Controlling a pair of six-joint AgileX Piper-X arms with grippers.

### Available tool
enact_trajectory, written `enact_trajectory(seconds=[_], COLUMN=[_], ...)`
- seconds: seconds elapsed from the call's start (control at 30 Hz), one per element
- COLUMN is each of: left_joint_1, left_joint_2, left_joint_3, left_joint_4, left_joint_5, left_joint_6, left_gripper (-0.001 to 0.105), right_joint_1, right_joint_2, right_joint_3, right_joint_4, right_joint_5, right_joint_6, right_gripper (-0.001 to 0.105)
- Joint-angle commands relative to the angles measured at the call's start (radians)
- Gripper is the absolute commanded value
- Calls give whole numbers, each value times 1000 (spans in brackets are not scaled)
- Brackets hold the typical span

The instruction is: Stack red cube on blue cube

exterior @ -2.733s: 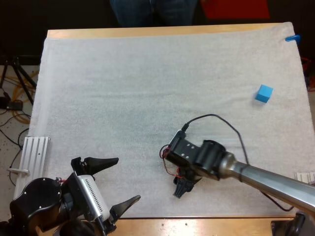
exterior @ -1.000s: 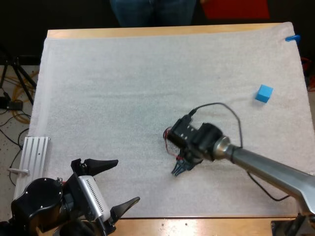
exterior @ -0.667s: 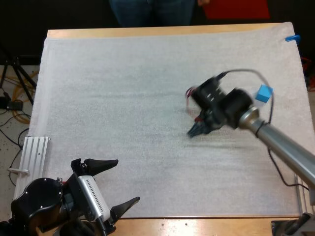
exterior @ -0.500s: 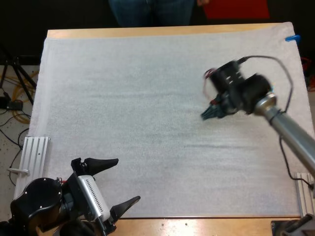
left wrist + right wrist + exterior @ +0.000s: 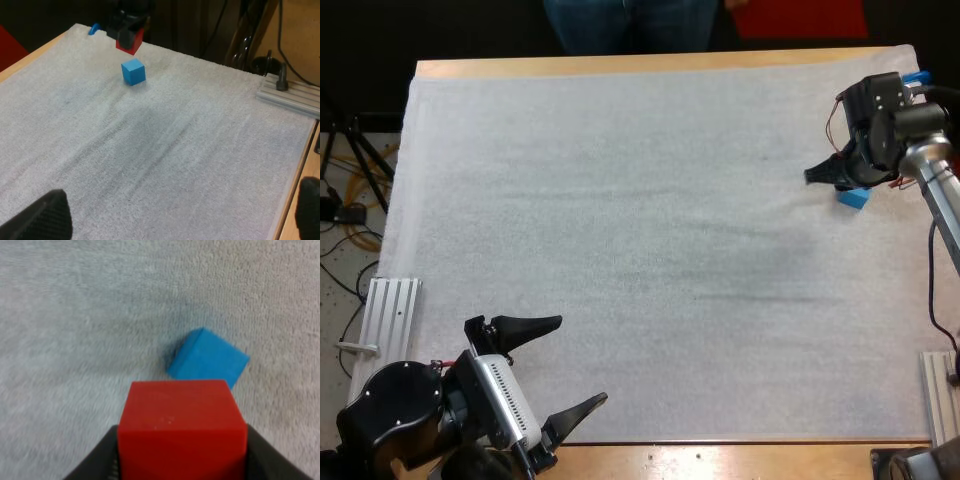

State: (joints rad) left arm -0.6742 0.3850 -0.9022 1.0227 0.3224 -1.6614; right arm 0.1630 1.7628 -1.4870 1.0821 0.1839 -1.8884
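The blue cube (image 5: 857, 198) lies on the white mat (image 5: 620, 200) near its far right edge. My right gripper (image 5: 825, 175) hovers just over and beside it, shut on the red cube (image 5: 182, 427), whose sides its fingers (image 5: 95, 465) press. In the left wrist view the red cube (image 5: 129, 40) hangs a little above and behind the blue cube (image 5: 133, 71), apart from it. The right wrist view looks past the red cube to the blue cube (image 5: 207, 357) on the mat just beyond it. My left gripper (image 5: 555, 370) rests open at the near left edge of the mat, holding nothing.
A metal rail (image 5: 390, 310) lies off the mat's left edge and another (image 5: 935, 385) at the near right, also seen as a rail (image 5: 290, 92) in the left wrist view. A person's legs (image 5: 620, 20) stand beyond the far side.
My right arm has swept from the near middle of the mat to the far right with the red cube, ending beside the blue cube. The left arm has stayed put.
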Motion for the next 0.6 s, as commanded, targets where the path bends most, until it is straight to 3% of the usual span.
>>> enact_trajectory(seconds=[0.0,0.23,0.57], left_joint_1=[-4,-4,-4], left_joint_2=[2,2,2], left_joint_3=[-5,-5,-5], left_joint_4=[-12,-12,-15], left_joint_5=[4,4,2], left_joint_6=[6,6,6], left_gripper=[87,87,87], right_joint_1=[-10,-57,-105], right_joint_2=[17,120,170], right_joint_3=[-19,-103,-116], right_joint_4=[5,31,33], right_joint_5=[4,17,-71], right_joint_6=[-7,24,61], right_gripper=[24,24,24])
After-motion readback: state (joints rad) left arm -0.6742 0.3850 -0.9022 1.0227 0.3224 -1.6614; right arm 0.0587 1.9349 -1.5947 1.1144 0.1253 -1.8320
